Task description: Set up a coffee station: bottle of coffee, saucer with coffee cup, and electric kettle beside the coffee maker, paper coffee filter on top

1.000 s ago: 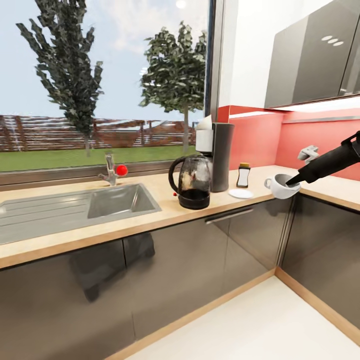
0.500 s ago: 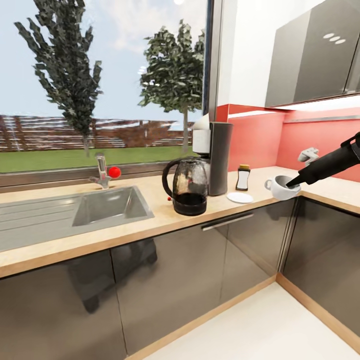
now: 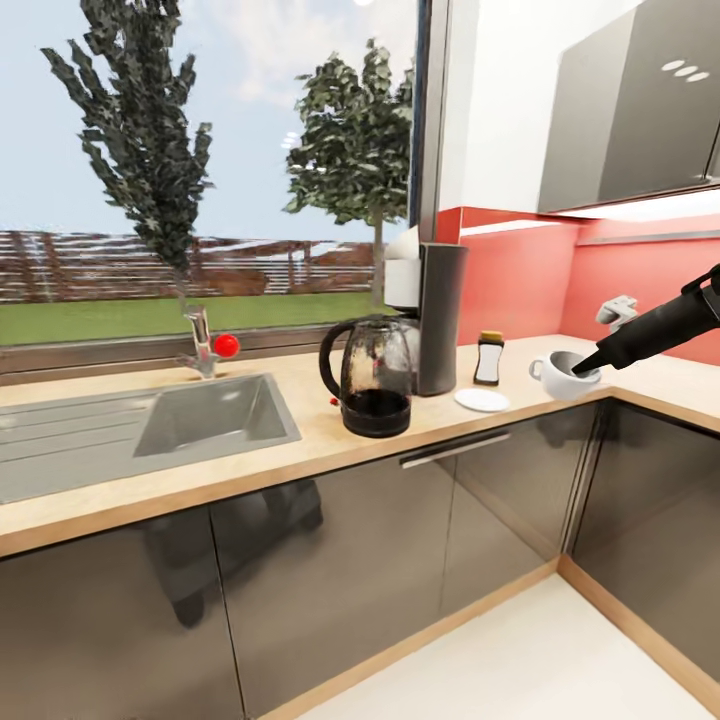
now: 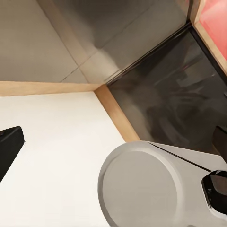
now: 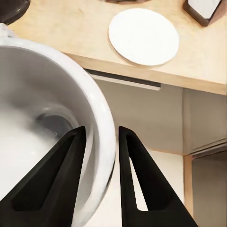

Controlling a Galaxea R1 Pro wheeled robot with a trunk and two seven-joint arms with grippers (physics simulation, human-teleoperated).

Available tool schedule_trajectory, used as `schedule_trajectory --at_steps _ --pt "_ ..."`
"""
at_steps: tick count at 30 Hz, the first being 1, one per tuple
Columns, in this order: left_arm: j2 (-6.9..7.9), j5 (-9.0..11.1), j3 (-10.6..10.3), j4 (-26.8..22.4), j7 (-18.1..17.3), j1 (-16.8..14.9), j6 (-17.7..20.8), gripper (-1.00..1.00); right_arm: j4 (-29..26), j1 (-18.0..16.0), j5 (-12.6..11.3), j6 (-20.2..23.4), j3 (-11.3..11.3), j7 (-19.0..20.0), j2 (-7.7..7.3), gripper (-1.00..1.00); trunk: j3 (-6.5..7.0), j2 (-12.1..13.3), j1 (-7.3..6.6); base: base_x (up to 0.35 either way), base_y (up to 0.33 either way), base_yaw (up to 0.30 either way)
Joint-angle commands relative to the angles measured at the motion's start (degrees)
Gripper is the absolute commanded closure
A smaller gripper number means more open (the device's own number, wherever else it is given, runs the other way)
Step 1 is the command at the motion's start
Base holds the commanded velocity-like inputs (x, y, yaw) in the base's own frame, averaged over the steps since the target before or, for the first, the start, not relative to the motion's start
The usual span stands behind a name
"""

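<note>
Currently coffee cup point(image 3: 563, 375) is carried above the surface point(image 3: 300, 440) edge, right of the saucer point(image 3: 481, 400); right gripper point(image 5: 100, 142) is clamped on its rim, one finger inside. Left gripper's state cannot be told.

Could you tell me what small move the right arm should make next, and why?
Probably carry the small white rounded cup, pinched by its rim in the right gripper, leftward until it is over the flat round white saucer, which lies bare beside the tall dark grey coffee maker.

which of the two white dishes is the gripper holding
The coffee cup: the right gripper pinches its rim. The flat saucer lies bare on the countertop.
</note>
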Motion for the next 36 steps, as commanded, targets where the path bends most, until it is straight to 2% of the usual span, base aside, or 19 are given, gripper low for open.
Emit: schedule_trajectory --at_steps 1,9,14,17,27,28,30,31,36 --pt "0.00 -0.3 0.4 0.0 -0.1 -0.1 -0.4 -1.00 -0.1 -0.1 0.5 0.6 0.1 0.5 -0.05 1.00 -0.07 0.0 0.00 0.037 -0.042 0.244" --pt "0.00 -0.3 0.4 0.0 -0.1 -0.1 -0.4 -1.00 -0.1 0.0 0.5 0.6 0.1 0.5 -0.05 1.00 -0.07 0.0 0.00 0.041 -0.033 0.251" --pt "0.00 -0.3 0.4 0.0 0.2 -0.1 -0.5 -1.00 -0.1 0.8 0.5 0.6 0.1 0.5 -0.05 1.00 -0.07 0.0 0.00 0.197 -0.150 0.086" --pt "-0.04 -0.3 0.4 0.0 5.4 -0.1 -0.6 -1.00 -0.2 1.1 0.5 0.6 0.1 0.5 -0.05 1.00 -0.07 0.0 0.00 0.216 -0.210 0.018" --pt "-0.10 -0.3 0.5 0.1 7.3 -0.1 -0.5 -1.00 -0.1 1.1 0.5 0.6 0.1 0.5 -0.05 1.00 -0.07 0.0 0.00 0.113 -0.169 0.072" --pt "-0.35 -0.3 0.5 0.2 9.1 2.1 -0.5 -1.00 -0.2 1.2 0.5 0.6 0.1 0.5 -0.01 1.00 -0.07 0.0 0.00 0.005 -0.008 0.030" --pt "-0.75 -0.3 0.5 0.2 9.7 3.1 -0.6 -1.00 -0.2 1.2 0.5 0.6 0.1 0.5 -0.03 1.00 -0.07 0.0 0.00 0.010 -0.010 0.017" --pt "-1.43 -0.3 0.6 0.2 10.3 3.9 -0.7 -1.00 -0.3 1.2 0.6 0.6 0.1 0.4 -0.09 1.00 -0.07 0.0 0.00 0.184 -0.158 0.120" --pt "-1.64 -0.3 0.6 0.2 10.4 4.1 -0.8 -1.00 -0.2 1.2 0.6 0.6 0.0 0.5 -0.14 1.00 -0.07 0.0 0.00 0.233 -0.211 0.169"
